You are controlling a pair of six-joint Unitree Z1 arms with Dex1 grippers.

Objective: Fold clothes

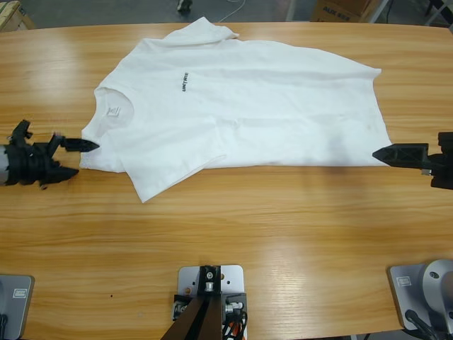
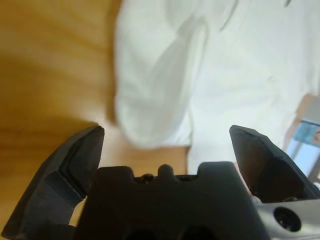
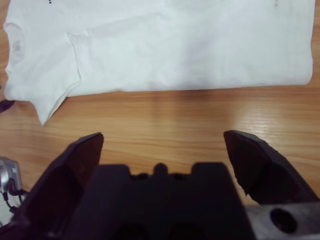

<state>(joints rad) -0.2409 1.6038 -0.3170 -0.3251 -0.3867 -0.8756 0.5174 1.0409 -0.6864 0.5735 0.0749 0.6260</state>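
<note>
The clothes are one white T-shirt (image 1: 248, 106) lying flat on the wooden table (image 1: 248, 234), neck to the left and hem to the right. A small dark print (image 1: 185, 81) and the neck label (image 1: 113, 111) face up. My left gripper (image 1: 78, 159) is open at the shirt's near shoulder, its upper jaw tip touching the cloth edge. In the left wrist view the shirt (image 2: 240, 75) lies just ahead of the left gripper (image 2: 167, 135). My right gripper (image 1: 386, 154) points at the hem's near corner. In the right wrist view the right gripper (image 3: 162, 142) is open, short of the shirt (image 3: 175, 45).
The table's curved far edge runs just behind the shirt's upper sleeve (image 1: 212, 30). Cardboard boxes stand beyond it at the top right (image 1: 340, 8) and top left (image 1: 10, 14). Bare wood stretches along the near half of the table.
</note>
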